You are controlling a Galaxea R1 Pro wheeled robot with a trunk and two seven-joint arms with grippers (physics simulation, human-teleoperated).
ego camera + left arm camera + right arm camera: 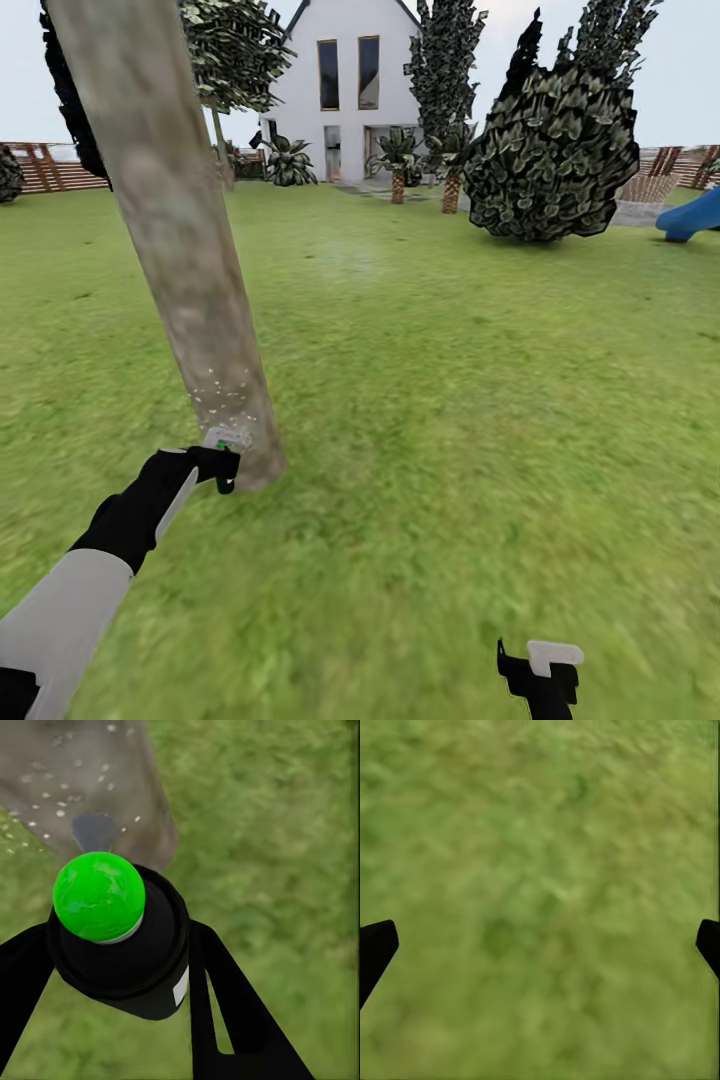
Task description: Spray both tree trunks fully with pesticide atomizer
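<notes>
The pesticide atomizer [120, 937], a dark bottle whose top reads green here, is clamped between the fingers of the left claw [218, 462], its nozzle aimed at the tree trunk [180, 240] just ahead of the claw; the right claw [540, 672] is spread wide over the lawn [480, 400] and holds nothing; pale specks [228, 398] are seen low on the trunk just beyond the nozzle, so spraying is judged begun, with the upper trunk apparently bare and a second tree [222, 60], far past the claw, left untreated; counted: one atomizer, two claws, two slim-trunked trees
</notes>
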